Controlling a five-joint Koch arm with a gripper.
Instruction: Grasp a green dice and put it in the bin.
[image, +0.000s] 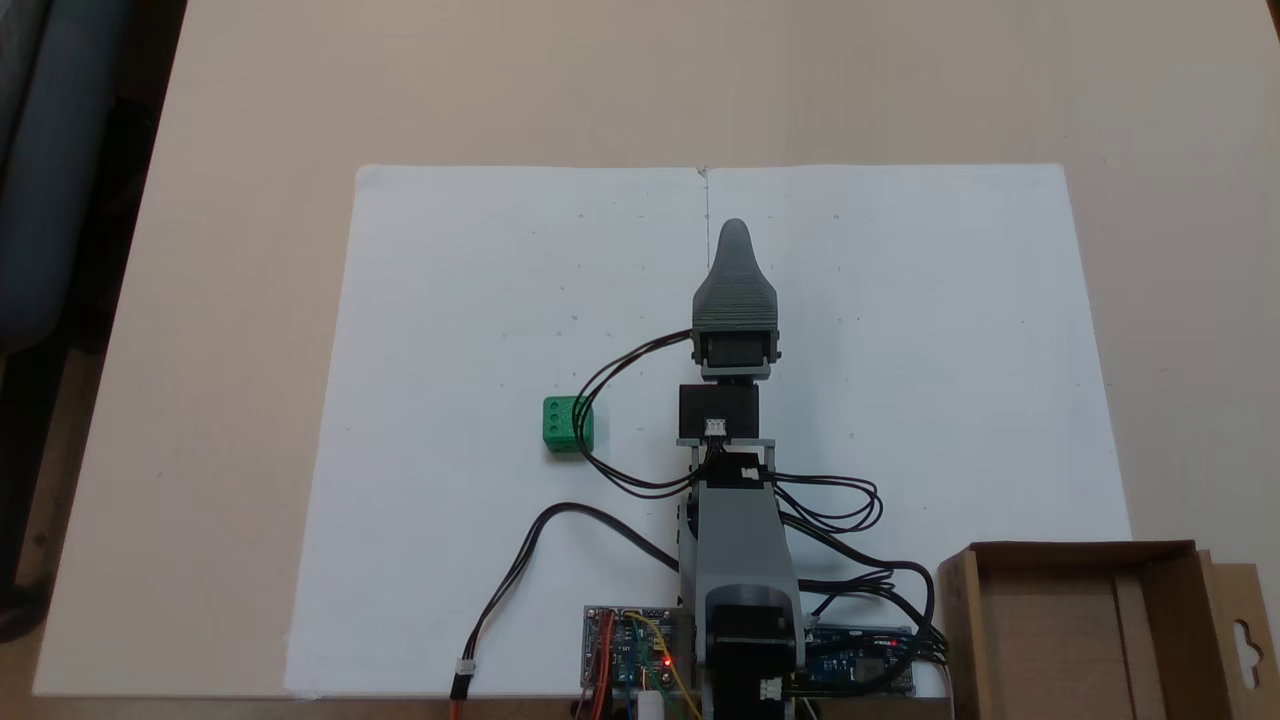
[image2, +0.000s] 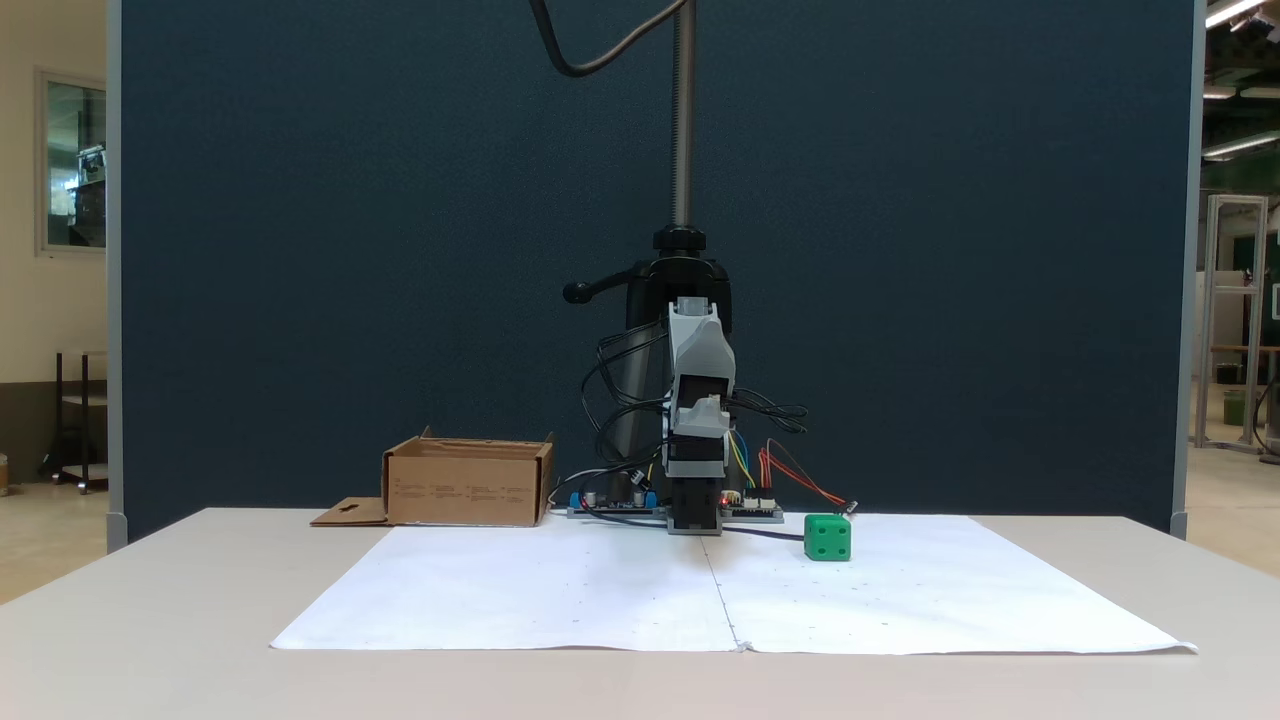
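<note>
Paper nearest; dice sits on it, apart from my gripper, jaws' state unclear; bin beside the base

Lab or workshop, dark blue partition panel, bare circuit boards, metal frame rack behind

My beige table carries a white paper sheet. On that sheet the green dice sits left of my base in a fixed view. The bin rests at the sheet's near right corner.
</note>
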